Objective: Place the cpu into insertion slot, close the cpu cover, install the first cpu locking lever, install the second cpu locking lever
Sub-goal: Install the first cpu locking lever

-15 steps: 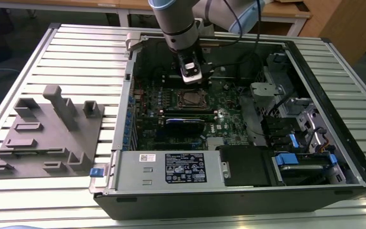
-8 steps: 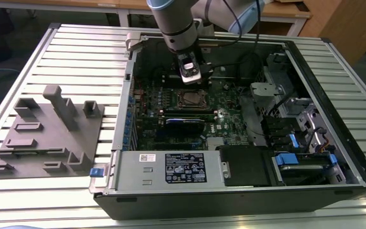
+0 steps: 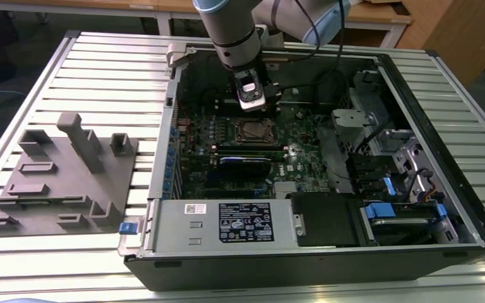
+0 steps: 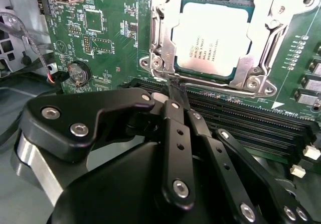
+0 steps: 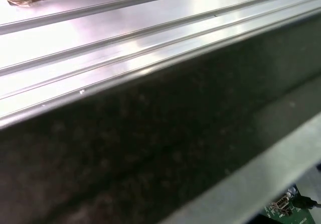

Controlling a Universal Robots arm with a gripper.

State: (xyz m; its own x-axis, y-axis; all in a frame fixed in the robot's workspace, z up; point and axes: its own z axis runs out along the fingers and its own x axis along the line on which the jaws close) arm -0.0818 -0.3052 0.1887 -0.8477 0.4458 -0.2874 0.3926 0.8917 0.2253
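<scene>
1. Aluminium-slat desk (image 3: 99,69) carries an open PC case (image 3: 444,189) in the exterior view. The arm comes down from the top edge into the case. The gripper (image 3: 254,107) hangs over the green motherboard (image 3: 217,170), just beyond the insertion slot (image 3: 255,131) toward the far wall of the case. A grey parts fixture (image 3: 61,183) lies on the desk toward the exterior view's left, right beside the case. The power supply (image 3: 225,221) sits along the near case wall.
2. Second wrist view: the cpu (image 4: 210,35) is seated in the insertion slot, silver top facing up. The cpu cover (image 4: 161,43) lies flat over it, its frame around the chip's edges and the chip showing through the window. The gripper (image 4: 173,91) has its tip right at one corner of the cover frame, by the edge that borders the black memory slots (image 4: 241,118). The fingers (image 4: 176,128) are drawn together, with no gap seen at the tips. I cannot tell whether anything thin is pinched between them. A coin cell battery (image 4: 78,72) sits on the board, off to the side of the socket.
3. First wrist view: desk slats (image 5: 125,28) run past a dark case wall (image 5: 150,133), with a sliver of green board (image 5: 286,209) in one corner.
</scene>
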